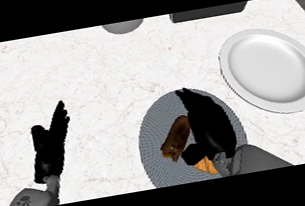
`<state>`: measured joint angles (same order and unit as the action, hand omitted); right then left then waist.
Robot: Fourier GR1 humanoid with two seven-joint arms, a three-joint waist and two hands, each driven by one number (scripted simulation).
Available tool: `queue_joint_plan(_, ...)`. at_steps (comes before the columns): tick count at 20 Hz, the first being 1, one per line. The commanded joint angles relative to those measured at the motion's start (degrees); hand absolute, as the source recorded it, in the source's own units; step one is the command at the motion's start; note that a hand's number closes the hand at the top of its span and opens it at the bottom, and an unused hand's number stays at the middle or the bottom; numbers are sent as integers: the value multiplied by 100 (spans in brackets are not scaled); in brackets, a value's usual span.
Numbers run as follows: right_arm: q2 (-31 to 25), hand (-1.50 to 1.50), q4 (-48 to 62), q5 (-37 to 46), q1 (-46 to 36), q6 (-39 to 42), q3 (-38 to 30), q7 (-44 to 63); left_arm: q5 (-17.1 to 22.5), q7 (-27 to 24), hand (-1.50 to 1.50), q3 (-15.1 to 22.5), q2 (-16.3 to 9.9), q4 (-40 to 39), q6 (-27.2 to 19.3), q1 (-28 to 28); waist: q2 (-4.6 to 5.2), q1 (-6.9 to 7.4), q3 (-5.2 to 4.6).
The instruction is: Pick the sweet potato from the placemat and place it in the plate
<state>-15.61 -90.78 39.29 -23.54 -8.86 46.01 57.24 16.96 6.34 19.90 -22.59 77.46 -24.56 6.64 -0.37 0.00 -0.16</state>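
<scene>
The sweet potato (176, 139), brown with an orange end, lies on the round grey placemat (151, 128) near the counter's front. My right hand (207, 121) is over the placemat, covering the potato's right side. Its fingers stretch straight away from me and its thumb sits by the potato's near end, so the hand is open. The white plate (272, 69) sits to the right of the placemat and a little farther back, with nothing on it. My left hand (49, 145) rests open at the left, fingers pointing up, away from everything.
A grey rounded object (124, 26) and a dark flat object (209, 12) sit at the counter's far edge. The white marble counter (91, 74) stretches between my left hand and the placemat.
</scene>
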Motion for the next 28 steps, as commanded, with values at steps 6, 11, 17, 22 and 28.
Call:
queue_joint_plan(6, 812, -150, 735, -987, -1024, 2429, -388, 1642, 1, 160, 0, -44, -170, 442, 122, -184, 31, 157, 6)
queue_joint_plan(11, 1214, -150, 1140, -1595, -1341, 3006, -683, 2134, -77, 162, 0, 1, -31, 418, 46, -195, 25, 110, 3)
queue_joint_plan(17, 1148, -150, 1524, -1716, -1247, 3012, -733, 2109, -285, 301, 0, 57, 78, 389, -111, -109, 17, -7, 11)
queue_joint_plan(22, 1272, -150, 1898, -1635, -1212, 2953, -747, 1937, -235, 194, 0, -178, 47, 227, 29, -83, 27, -5, 10)
queue_joint_plan(28, 1249, -150, 2068, -1655, -1371, 3178, -1037, 1654, -210, 194, 0, -268, 47, 257, 265, -211, 32, 19, 13)
